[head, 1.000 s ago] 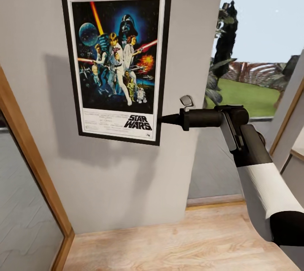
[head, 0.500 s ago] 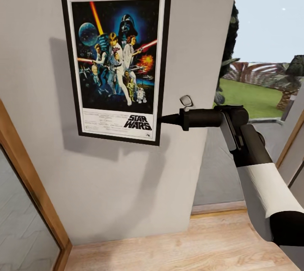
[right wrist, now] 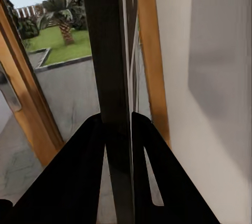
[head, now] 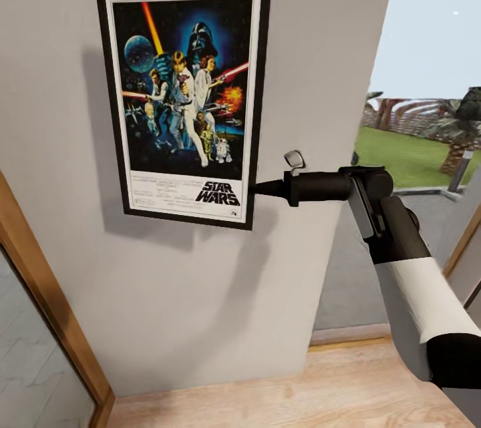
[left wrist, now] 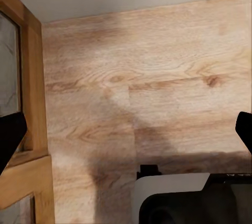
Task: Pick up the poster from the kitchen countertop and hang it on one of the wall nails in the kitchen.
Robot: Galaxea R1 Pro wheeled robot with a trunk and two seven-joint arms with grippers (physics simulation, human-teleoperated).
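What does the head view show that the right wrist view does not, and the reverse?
Head view alone: the poster's full printed face, upright against the grey wall, with the right gripper at its lower right edge and the white forearm behind. Right wrist view alone: the poster edge-on as a dark strip pinched between both black fingers, plus a wooden door frame. Both share the poster, the gripper, the wall and the garden outside.

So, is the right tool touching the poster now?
Touching. In the right wrist view, the right tool has its two fingers closed on the poster's thin edge. The head view shows its tip meeting the frame's lower right side.
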